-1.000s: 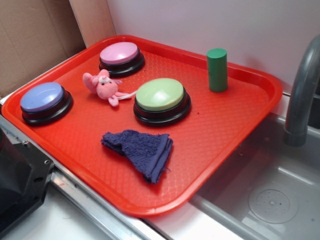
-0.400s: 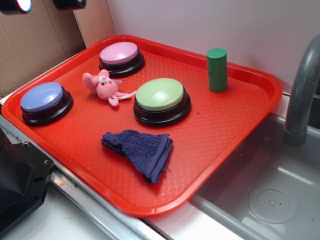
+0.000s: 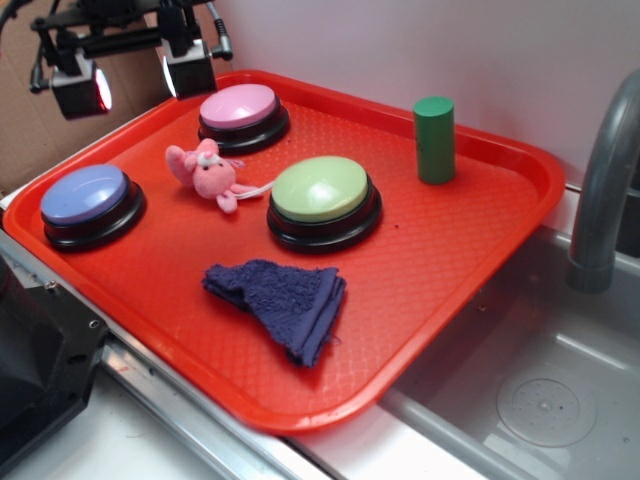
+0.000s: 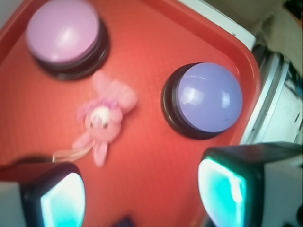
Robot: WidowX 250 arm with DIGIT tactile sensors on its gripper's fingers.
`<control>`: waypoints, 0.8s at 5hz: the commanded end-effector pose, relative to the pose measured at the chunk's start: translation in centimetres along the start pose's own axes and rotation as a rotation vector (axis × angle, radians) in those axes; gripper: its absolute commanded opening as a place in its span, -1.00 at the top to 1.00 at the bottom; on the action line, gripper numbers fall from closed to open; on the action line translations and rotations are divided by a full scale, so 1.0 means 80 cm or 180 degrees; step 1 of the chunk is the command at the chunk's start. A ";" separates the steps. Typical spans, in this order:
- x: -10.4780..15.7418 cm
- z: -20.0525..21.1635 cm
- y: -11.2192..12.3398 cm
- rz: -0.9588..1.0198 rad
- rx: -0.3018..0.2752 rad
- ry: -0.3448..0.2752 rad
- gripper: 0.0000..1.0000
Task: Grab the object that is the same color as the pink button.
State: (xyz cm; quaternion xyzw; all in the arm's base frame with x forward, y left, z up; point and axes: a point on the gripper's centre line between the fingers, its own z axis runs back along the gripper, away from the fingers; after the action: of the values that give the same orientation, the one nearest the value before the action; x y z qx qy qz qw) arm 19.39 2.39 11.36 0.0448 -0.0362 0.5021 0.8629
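We see the tool (image 3: 135, 75) spread wide, empty, hovering above the tray's (image 3: 480, 270) far-left corner. The pink plush toy (image 3: 207, 172) lies below it, between the pink button (image 3: 240, 107) and blue button (image 3: 85, 195).

The exterior camera looked down obliquely across the red plastic tray (image 3: 480, 260); the wrist camera looked straight down, nearer, sharing its pink-domed button (image 3: 240, 108) (image 4: 64, 33) corner.
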 end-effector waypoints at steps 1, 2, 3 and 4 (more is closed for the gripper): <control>0.045 -0.051 -0.001 0.0391 0.0158 -0.0247 -1.00; 0.044 -0.068 -0.015 0.0338 0.0109 -0.0214 -1.00; 0.041 -0.079 -0.019 0.0210 -0.0080 -0.0134 -1.00; 0.031 -0.086 -0.026 0.0072 -0.0213 -0.0201 -1.00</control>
State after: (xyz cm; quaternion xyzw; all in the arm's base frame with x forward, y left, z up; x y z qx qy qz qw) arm 22.64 3.65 3.97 0.0387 -0.0644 0.5122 0.8556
